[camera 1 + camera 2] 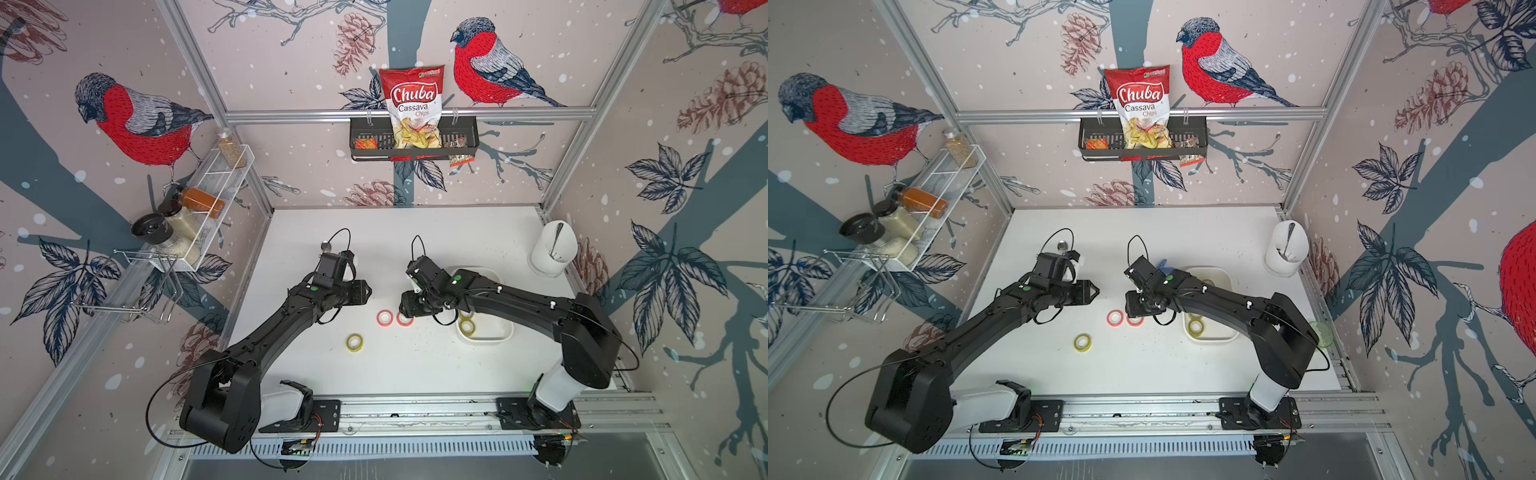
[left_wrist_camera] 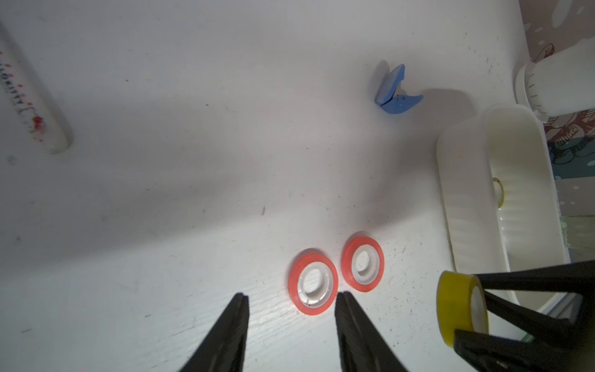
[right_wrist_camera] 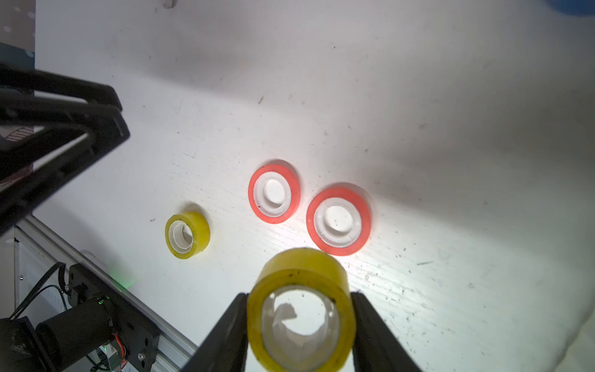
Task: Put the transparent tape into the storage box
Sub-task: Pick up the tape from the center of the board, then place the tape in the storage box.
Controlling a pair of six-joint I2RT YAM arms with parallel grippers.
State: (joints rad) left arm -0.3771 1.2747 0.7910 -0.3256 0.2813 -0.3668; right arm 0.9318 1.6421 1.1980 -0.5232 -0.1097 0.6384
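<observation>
yellow held tape (image 3: pixel 302 267), wrist views only

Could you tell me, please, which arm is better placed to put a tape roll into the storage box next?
The right arm: the right hand grips a yellow tape roll close to the storage box, while the left hand is open and empty.

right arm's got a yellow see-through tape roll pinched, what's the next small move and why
Probably swing the right gripper sideways until it hangs over the shallow white plastic storage box, before any release. Its jaws clamp the yellowish transparent tape roll, the box sits close beside it, and similar rolls lie inside.
</observation>
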